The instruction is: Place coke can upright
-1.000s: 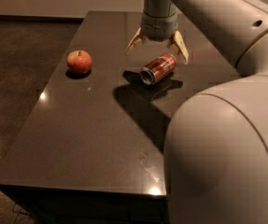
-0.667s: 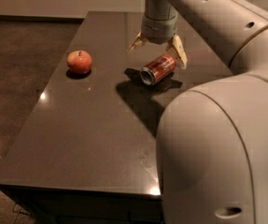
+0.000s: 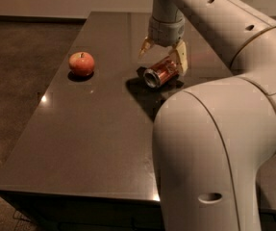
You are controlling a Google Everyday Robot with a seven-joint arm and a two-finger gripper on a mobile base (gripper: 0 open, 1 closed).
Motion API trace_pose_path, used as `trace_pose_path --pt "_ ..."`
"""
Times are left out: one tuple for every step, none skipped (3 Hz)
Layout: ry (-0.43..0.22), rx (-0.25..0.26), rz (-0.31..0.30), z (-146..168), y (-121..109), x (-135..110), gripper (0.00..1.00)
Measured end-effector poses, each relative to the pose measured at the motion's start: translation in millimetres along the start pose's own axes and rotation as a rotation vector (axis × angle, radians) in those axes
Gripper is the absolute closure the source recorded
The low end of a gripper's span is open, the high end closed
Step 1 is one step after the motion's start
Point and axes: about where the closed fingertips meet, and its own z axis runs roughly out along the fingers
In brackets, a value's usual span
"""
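The coke can (image 3: 160, 72), red with a silver end facing me, lies on its side on the dark table (image 3: 94, 129) near its middle. My gripper (image 3: 164, 57) hangs right above the can, open, with one finger at the can's far left and the other finger (image 3: 181, 59) at its right. The fingers straddle the can and are closing on it.
A red apple (image 3: 81, 63) sits on the table to the left of the can. My large pale arm (image 3: 219, 129) fills the right foreground and hides the table's right part. The table's front edge and left edge drop to a dark floor.
The gripper has come down a little lower over the lying can. The can and the apple have not moved.
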Motion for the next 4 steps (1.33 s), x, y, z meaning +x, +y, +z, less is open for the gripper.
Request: trace_pose_path --pt "-0.008 0.001 0.046 -4.5 0.6 -1.8 0.41" --pt "-0.018 0.005 0.063 -9.4 0.5 -2.3 0.65" --pt "-0.031 -0.009 0.034 -15.8 4.3 -1.2 0.88" --pt "-0.084 -0.055 -0.098 -28.4 19.5 3.8 1.00"
